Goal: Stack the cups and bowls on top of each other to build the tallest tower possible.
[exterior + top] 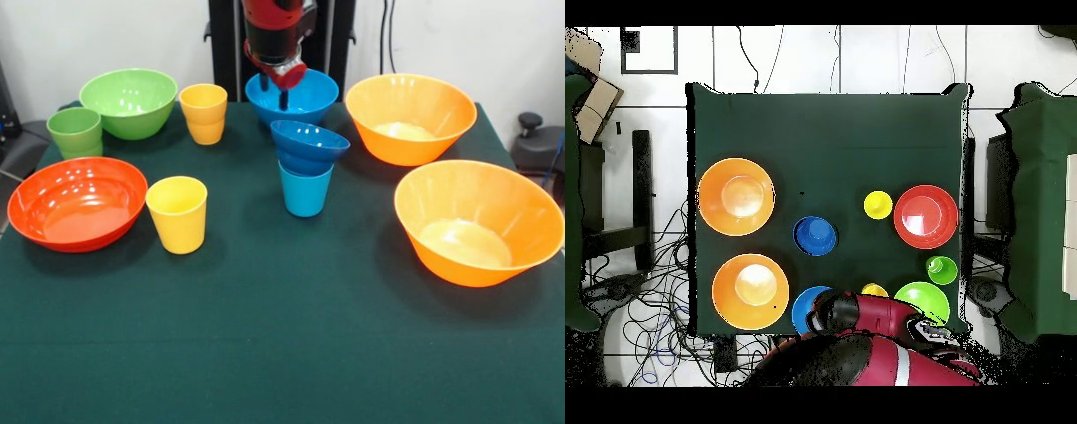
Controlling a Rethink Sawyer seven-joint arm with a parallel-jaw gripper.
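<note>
With our hand [283,99] hovering empty, fingers slightly apart, over the medium blue bowl [311,97], we judge the tower [307,163] just below it, small bowl tilted on blue cup, needs that bowl gripped next.

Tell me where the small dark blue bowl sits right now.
In the front view the small dark blue bowl sits tilted atop the light blue cup near the table's middle, just in front of the medium light blue bowl.
</note>
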